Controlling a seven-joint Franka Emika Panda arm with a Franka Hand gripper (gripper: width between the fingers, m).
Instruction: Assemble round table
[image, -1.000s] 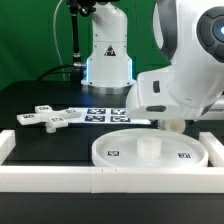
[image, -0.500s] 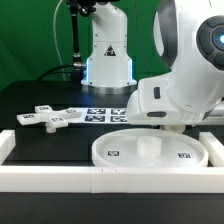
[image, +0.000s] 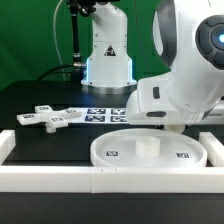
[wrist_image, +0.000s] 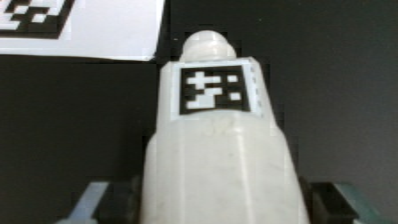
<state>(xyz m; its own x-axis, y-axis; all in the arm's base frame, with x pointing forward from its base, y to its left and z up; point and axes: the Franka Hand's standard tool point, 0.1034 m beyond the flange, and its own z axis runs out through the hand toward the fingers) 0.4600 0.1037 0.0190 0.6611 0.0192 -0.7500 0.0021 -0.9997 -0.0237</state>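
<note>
Between the jaws: the short cylindrical post (wrist_image: 214, 130) fills the wrist view, with one dark jaw on each side of its near end.
Post, long axis: it runs straight out from the jaws and away from the wrist. The tagged face is toward the camera and the rounded tip is the farthest part.
Jaws, state: they stand close along both sides of the post. I cannot tell whether they press on it or only flank it, because that place is blurred at the picture's edge.
Post, exterior view: mostly hidden behind the arm (image: 185, 90), with only a small white piece showing at the arm's lower edge, so I cannot say if it lies down or is lifted.
Beyond the tip: the marker board (wrist_image: 71, 30) is near but apart from it, with black counter (image: 35, 100) between them.
Round disc (image: 185, 152): flat on the counter just behind the border wall (image: 100, 178), rim up, with a small raised hub (image: 147, 147) in its middle.
Cross-shaped piece (image: 50, 118): well apart, toward the exterior view's left.
Coming move, as I judge: the post is already centred and in line with the jaws, so the tip must next be brought over the hub.
</note>
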